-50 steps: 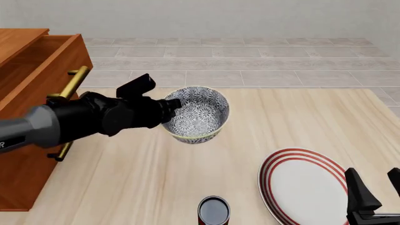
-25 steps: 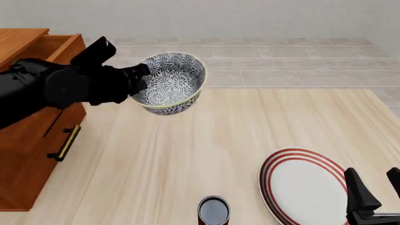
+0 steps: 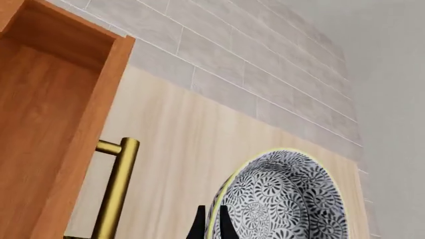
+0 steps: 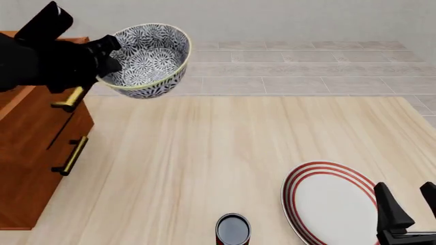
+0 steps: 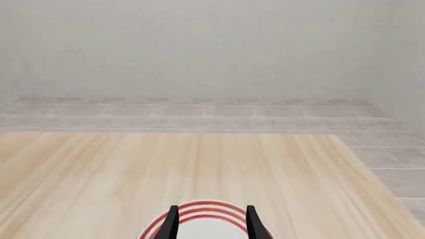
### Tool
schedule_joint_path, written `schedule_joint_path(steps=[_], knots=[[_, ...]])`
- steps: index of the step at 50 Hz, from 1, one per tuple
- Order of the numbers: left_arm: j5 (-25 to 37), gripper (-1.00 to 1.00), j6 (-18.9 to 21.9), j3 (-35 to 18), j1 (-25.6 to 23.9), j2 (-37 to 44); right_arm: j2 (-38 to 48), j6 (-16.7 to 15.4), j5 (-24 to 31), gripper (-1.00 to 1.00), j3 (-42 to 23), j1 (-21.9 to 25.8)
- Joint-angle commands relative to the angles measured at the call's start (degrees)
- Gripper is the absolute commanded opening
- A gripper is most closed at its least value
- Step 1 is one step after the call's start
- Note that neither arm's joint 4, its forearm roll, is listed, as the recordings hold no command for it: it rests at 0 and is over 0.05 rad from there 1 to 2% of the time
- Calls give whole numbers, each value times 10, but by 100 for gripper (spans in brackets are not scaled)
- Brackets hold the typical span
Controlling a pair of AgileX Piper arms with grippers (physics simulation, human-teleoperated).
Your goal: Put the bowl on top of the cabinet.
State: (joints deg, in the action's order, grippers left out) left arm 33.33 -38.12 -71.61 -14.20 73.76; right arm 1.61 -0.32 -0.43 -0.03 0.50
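Observation:
The blue-grey and white floral bowl (image 4: 148, 57) hangs in the air, tilted, beside the upper right corner of the reddish-brown cabinet (image 4: 30, 148). My left gripper (image 4: 109, 55) is shut on the bowl's left rim. In the left wrist view its thin fingertips (image 3: 212, 225) pinch the cream rim of the bowl (image 3: 282, 196), with the cabinet (image 3: 47, 114) and a brass handle (image 3: 116, 186) alongside. My right gripper (image 4: 411, 206) stands open at the near right corner of the table, holding nothing. In its own view the right gripper (image 5: 211, 225) has its fingers apart.
A flat white plate with red rings (image 4: 332, 203) lies at the near right, just ahead of the right gripper, and shows as the plate (image 5: 199, 206) in the right wrist view. A small dark red can (image 4: 233, 229) stands at the front edge. The cabinet has brass bar handles (image 4: 71, 155).
My left arm has lifted the bowl up off the table area and carried it leftward to the cabinet's top corner. The right gripper has stayed in place.

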Motion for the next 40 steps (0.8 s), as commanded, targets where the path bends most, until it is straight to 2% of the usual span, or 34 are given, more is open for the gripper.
schedule_joint_path(steps=[1, 8, 22, 31, 40], knots=[[38, -100, 21, -38, 38, -24, -2, -3, 3, 100, 0, 1], [53, -100, 29, -52, 58, -29, 1, -4, 1, 100, 0, 3], [110, -100, 31, -98, 140, -43, 0, -3, 2, 100, 0, 6], [130, -100, 23, -116, 160, -46, -2, -4, 3, 100, 0, 7], [166, -100, 30, -163, 199, -39, 0, -4, 0, 100, 0, 7]])
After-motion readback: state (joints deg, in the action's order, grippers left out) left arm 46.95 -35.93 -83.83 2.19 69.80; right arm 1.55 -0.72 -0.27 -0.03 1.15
